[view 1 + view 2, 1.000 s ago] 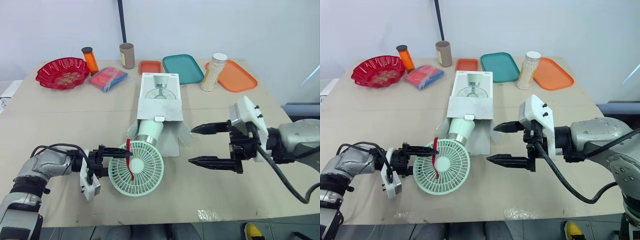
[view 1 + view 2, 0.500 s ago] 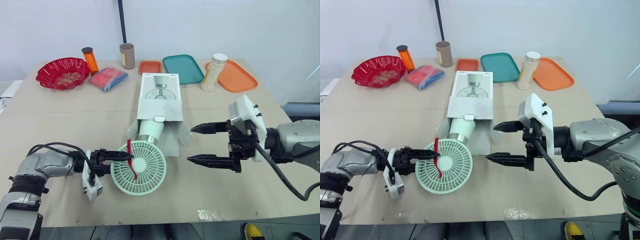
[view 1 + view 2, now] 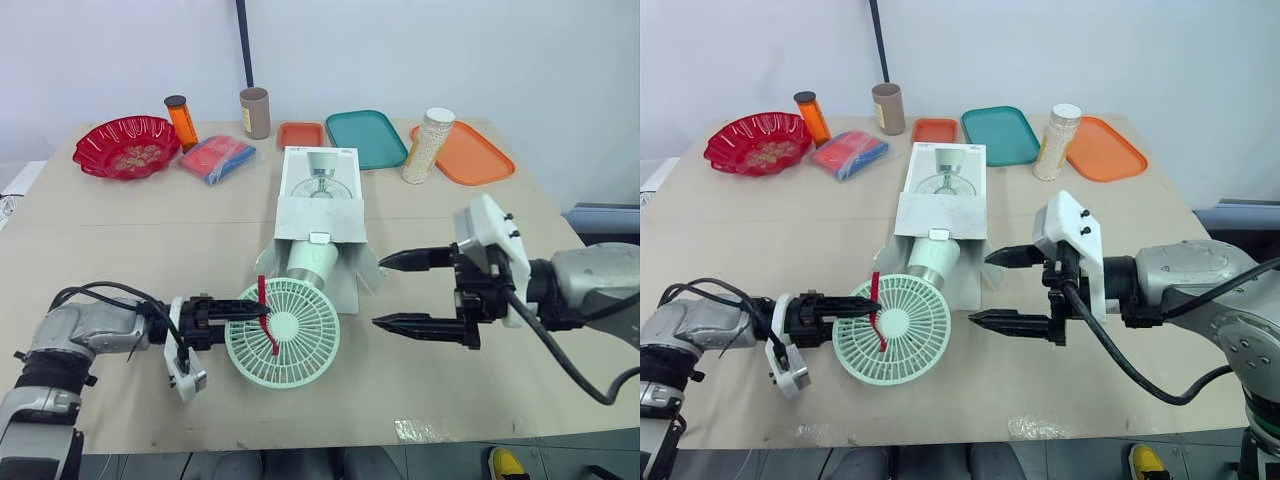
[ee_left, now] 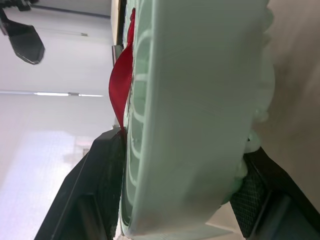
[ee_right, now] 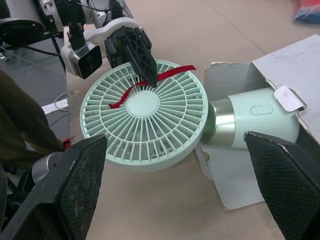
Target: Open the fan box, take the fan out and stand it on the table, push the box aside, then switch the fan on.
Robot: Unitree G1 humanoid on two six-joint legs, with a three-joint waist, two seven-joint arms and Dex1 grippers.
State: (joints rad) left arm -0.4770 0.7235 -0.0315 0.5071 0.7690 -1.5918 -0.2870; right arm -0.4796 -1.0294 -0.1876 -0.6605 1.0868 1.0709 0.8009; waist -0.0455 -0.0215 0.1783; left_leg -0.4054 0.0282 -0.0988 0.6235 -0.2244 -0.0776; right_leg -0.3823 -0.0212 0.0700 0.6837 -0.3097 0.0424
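The mint-green fan (image 3: 283,333) lies at the mouth of the open white fan box (image 3: 319,205), its round grille toward me with a red ribbon (image 3: 268,318) across it. Its cylindrical body (image 3: 312,262) is still partly inside the box flaps. My left gripper (image 3: 240,316) is shut on the grille's left rim; in the left wrist view the rim (image 4: 195,115) sits between the black fingers (image 4: 100,175). My right gripper (image 3: 400,292) hangs open just right of the fan and box, holding nothing. The right wrist view shows the fan (image 5: 145,115) and my left gripper (image 5: 135,52) on it.
Along the table's (image 3: 120,240) far edge stand a red bowl (image 3: 125,146), an orange bottle (image 3: 181,120), a brown cup (image 3: 254,111), a red-and-blue packet (image 3: 216,157), small orange (image 3: 300,134), teal (image 3: 366,137) and orange (image 3: 472,152) trays, and a tall jar (image 3: 425,144).
My left gripper has closed on the fan. My right gripper has hardly moved, still open.
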